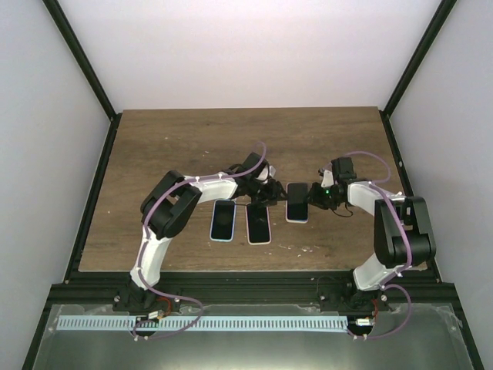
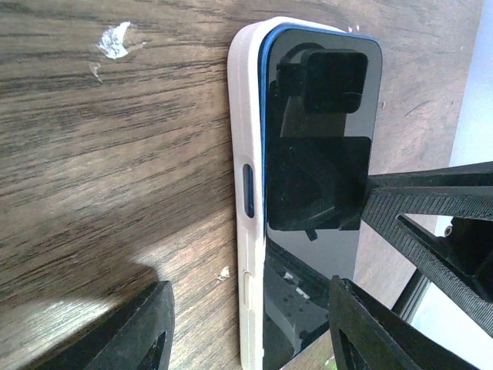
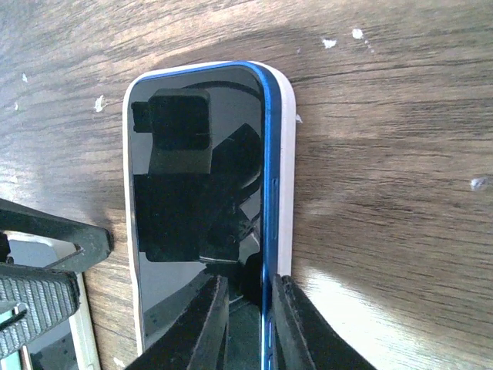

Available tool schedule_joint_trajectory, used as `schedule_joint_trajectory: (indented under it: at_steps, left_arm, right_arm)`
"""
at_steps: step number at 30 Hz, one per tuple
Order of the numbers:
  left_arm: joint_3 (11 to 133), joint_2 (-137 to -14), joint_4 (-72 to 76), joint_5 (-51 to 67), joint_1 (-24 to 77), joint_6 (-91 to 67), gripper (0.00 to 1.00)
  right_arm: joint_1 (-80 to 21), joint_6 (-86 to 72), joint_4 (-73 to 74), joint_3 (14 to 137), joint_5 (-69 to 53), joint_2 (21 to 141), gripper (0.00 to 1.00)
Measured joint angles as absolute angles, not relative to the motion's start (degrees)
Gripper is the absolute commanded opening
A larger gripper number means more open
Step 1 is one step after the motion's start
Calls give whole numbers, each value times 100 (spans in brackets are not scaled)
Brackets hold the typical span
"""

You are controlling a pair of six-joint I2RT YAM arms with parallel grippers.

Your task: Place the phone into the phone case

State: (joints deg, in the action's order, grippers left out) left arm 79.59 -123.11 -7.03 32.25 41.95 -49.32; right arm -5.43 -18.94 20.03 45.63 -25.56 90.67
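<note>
Three handsets on the brown wooden table point(image 1: 154, 154): the black-screened, blue-rimmed phone point(image 1: 297, 202) at the right, a second pale-cased phone point(image 1: 258, 224) in the middle and a third pale-cased phone point(image 1: 223, 220) on the left.

The right-hand one lies in its white plastic phone case point(image 3: 286, 154). Its blue rim shows along one long side and round the far end, so it is probably not clicked home.

The right gripper point(image 3: 249, 281) has its fingers drawn close, either side of that blue long edge. Whether they actually pinch it, cannot tell. The left gripper point(image 2: 248, 287) has its fingers well apart, straddling the near end of a cased blue-rimmed handset and clamped on nothing (same handset as in the right wrist view? unclear).

Step in hand looks like seating the proud edge. To do it well:
- Press straight down on the rim, not sideways, so the case does not skid on the wood.
- Work from one corner along the side.
- Have the other arm pin the case.

Hard to make out:
- The near end of the handset is cut off by the frame and fingers in both wrist views, so the seating of those corners is unknown.
- The glass only mirrors the camera.
- The overhead view is too small to show the rim gap.
</note>
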Motion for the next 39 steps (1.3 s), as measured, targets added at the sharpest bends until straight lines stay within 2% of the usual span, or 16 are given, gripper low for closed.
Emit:
schedule_joint_trajectory:
  at_steps: [6, 15, 18, 19, 21, 25, 29, 33, 39]
  left_arm:
    - [7972, -12339, -687, 3264, 4198, -4941, 52]
    - [8068, -12457, -698, 3330, 4209, -4947, 45]
    - [8079, -12468, -716, 3352, 4200, -4947, 45]
    - [8086, -12468, -733, 3347, 4200, -4945, 45]
    - [8130, -12468, -808, 3330, 4200, -4925, 45]
    - [8204, -12468, -950, 3258, 4211, -4880, 42]
    - [8206, -12468, -996, 3214, 4215, -4880, 39]
    - [8197, -12464, -993, 3218, 4206, -4925, 41]
    - [8128, -12374, -1024, 3162, 4182, -4939, 43]
  right_arm:
    - [-548, -1890, 1868, 4558, -2670, 9113, 1]
    - [-676, -1914, 1457, 4440, -2954, 9231, 2]
    - [-685, -1931, 1391, 4410, -2958, 9231, 9]
    - [-687, -1953, 1387, 4410, -2958, 9231, 14]
    - [-714, -1955, 1378, 4410, -2965, 9231, 32]
    - [-799, -2032, 1382, 4403, -2932, 9207, 34]
    - [-812, -2075, 1372, 4263, -2858, 9118, 44]
    - [-808, -2047, 1247, 4132, -2919, 9105, 51]
    - [-794, -2145, 607, 3835, -3378, 9094, 54]
